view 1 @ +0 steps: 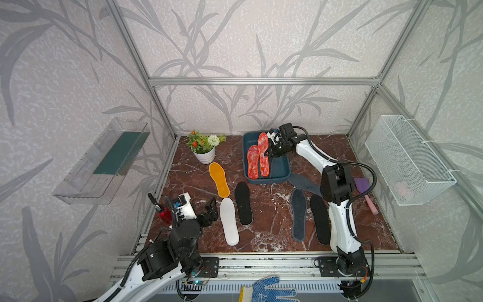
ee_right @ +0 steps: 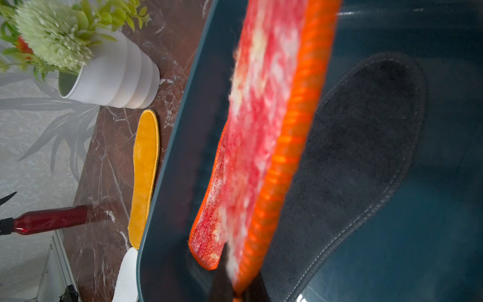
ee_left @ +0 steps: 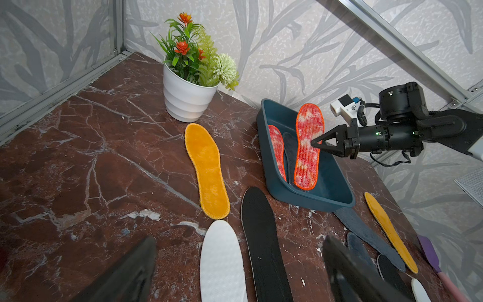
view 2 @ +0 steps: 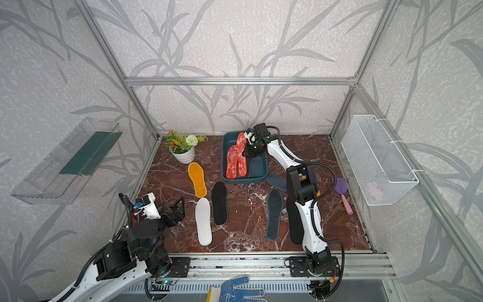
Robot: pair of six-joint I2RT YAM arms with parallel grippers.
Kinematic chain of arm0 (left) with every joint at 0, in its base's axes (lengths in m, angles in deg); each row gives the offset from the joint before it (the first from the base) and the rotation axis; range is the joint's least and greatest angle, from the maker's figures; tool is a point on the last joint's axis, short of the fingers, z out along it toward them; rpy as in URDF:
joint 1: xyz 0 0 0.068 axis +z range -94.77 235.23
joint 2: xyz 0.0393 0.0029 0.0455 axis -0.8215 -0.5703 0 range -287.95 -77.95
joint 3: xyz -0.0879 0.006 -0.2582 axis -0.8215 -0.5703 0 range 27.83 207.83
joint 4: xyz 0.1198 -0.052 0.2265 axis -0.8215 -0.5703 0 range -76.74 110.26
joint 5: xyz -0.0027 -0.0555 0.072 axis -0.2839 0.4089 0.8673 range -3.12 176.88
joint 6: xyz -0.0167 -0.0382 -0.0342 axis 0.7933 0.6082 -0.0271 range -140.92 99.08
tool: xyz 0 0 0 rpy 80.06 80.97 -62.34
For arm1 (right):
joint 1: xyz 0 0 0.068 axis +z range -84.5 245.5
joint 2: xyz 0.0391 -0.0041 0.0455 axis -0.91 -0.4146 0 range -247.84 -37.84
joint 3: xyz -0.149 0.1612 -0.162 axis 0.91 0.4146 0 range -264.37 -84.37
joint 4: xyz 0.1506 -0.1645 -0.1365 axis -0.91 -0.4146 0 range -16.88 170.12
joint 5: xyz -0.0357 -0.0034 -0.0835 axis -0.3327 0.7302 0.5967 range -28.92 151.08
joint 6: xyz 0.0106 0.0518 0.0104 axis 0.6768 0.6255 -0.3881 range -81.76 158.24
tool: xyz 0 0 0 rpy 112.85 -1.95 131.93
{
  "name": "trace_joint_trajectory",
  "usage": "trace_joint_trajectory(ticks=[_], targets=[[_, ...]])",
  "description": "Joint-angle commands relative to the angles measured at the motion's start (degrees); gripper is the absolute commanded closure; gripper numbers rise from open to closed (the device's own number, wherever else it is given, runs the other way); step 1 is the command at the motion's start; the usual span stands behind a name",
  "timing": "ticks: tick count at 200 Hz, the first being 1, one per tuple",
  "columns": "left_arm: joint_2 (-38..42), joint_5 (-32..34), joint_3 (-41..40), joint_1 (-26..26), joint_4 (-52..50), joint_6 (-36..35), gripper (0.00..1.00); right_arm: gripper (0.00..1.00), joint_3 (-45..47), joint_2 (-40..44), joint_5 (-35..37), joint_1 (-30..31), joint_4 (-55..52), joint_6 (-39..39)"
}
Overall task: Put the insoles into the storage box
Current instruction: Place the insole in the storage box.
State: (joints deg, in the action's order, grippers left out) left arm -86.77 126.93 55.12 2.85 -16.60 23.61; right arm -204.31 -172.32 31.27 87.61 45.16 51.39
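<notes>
My right hand (ee_left: 315,143) was clamped shut on the edge of a red-orange insole (view 1: 263,146), holding it tilted over the storage box (view 1: 281,166) with its near end down inside. A second red-orange insole (view 1: 253,162) lay in the box at left, and a dark grey insole (ee_right: 360,146) lay flat on the box floor. The box sat far centre on the bench (view 1: 269,230). My left hand (view 1: 211,206) hung wide open at near left, empty. Loose on the bench left of centre: mustard insole (view 1: 219,180), white insole (view 1: 229,222), black insole (view 1: 243,204).
</notes>
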Motion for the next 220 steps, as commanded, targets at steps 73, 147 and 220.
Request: trace_joint_trajectory(ticks=[73,147,220], targets=[[-0.5,0.4,1.5,0.3,-0.6,-0.6,0.03,1.0,-10.1,-7.3,2.5,-0.2,-8.1,-3.5],[-1.3,0.6,1.8,0.3,-0.4,-0.8,0.03,1.0,-13.1,-10.8,6.4,-0.2,-10.3,-4.7],[-2.7,1.2,2.2,0.3,-0.1,-0.6,0.03,0.74,-16.7,-12.8,9.1,0.1,-13.7,-6.8]])
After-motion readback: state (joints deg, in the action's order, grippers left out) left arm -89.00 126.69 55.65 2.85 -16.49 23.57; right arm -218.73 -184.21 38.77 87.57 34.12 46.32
